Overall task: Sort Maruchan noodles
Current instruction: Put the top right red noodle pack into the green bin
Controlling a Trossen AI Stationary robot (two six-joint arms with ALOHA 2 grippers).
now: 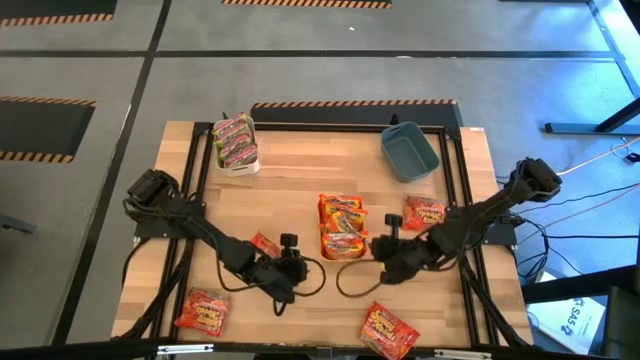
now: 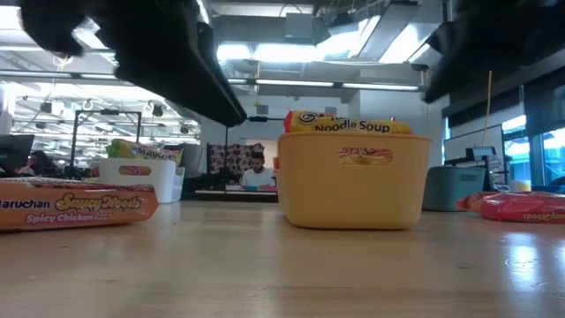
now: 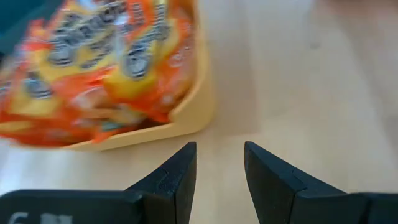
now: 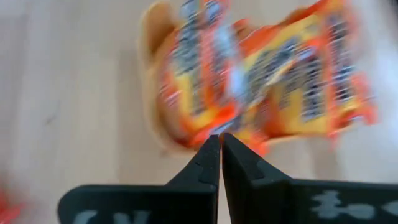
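You are roughly halfway by my reading: the yellow bin [image 1: 342,232] at mid-table is filled with orange-yellow packets [image 1: 341,213] and the white bin [image 1: 237,146] far to its left holds green-pink packets [image 1: 234,139], while four red packets [image 1: 203,311] lie loose on the wood around the yellow bin and the blue bin [image 1: 409,152] up to its right looks empty. The packets are crinkly, glossy plastic pillows; the bins are smooth rigid tubs on a pale wood table [image 1: 300,170]. Your left gripper [image 3: 219,169], just left of the yellow bin, stands parted and holds nothing, and the right gripper [image 4: 220,163], just right of it, is pressed closed and also empty.
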